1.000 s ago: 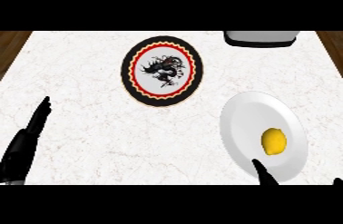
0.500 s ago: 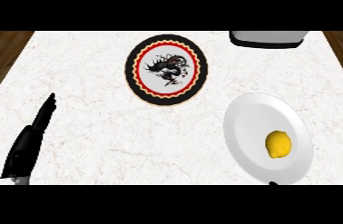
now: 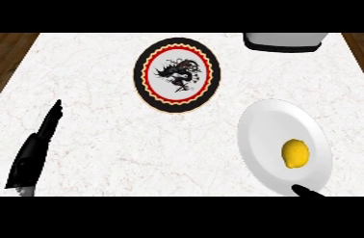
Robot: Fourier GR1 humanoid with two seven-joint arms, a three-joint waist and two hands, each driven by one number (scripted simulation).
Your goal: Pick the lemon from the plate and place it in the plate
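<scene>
A yellow lemon [image 3: 295, 153] lies on the right half of a plain white plate [image 3: 266, 131] at the counter's right. A second plate [image 3: 177, 74], black-rimmed with a red and cream ring and a dark figure in its centre, sits at the middle back with nothing on it. My left hand [image 3: 37, 149] stands edge-on at the lower left, fingers straight and pointing away, far from both plates. Only a dark fingertip of my right hand [image 3: 307, 190] shows at the lower edge, just below the white plate's near rim and short of the lemon.
A grey appliance [image 3: 284, 41] stands at the counter's back right, cut by the top band. Dark wood shows past the white marble counter [image 3: 107, 116] at the far left and far right corners.
My right hand dropped out of view below the white plate, and now a fingertip shows again at that edge. The left hand shifted slightly. The lemon has stayed in place.
</scene>
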